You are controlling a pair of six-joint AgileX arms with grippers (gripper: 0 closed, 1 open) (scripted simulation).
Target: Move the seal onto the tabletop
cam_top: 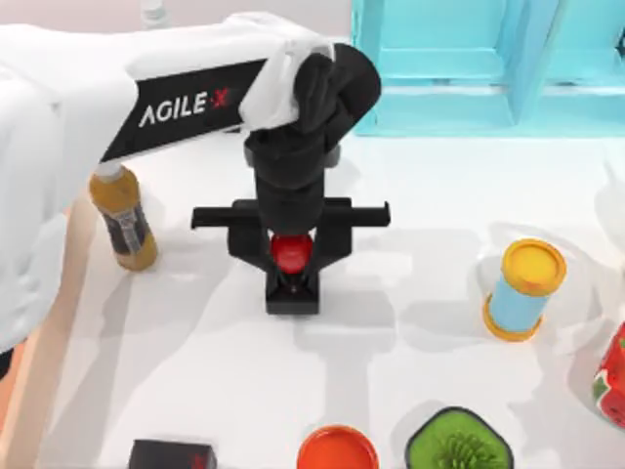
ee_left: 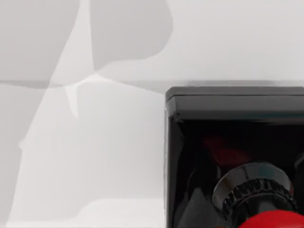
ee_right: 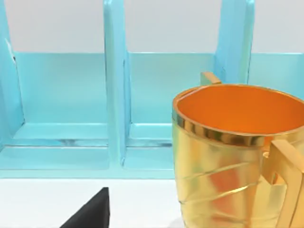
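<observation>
Top view, for your record: left arm (cam_top: 186,103), white shell with a black panel lettered "AGILE·X", reaching over the tabletop (cam_top: 176,342). Left gripper (cam_top: 291,256), black, points down, its fingers closed on the seal (cam_top: 291,252) at the glossy red ball knob; the seal's black square base sits below it, near the table's middle. Whether the base touches the surface you cannot tell. Also listed: amber bottle (cam_top: 123,217) with dark label, writing unreadable; blue cylinder (cam_top: 521,290) with yellow caps; orange-red round dish (cam_top: 338,449); green bowl (cam_top: 459,445); flat black box (cam_top: 172,455); turquoise shelf (cam_top: 459,59). Right wrist view: gold metallic mug (ee_right: 232,156), orange inside, before the shelf; right gripper's state, cannot tell.
</observation>
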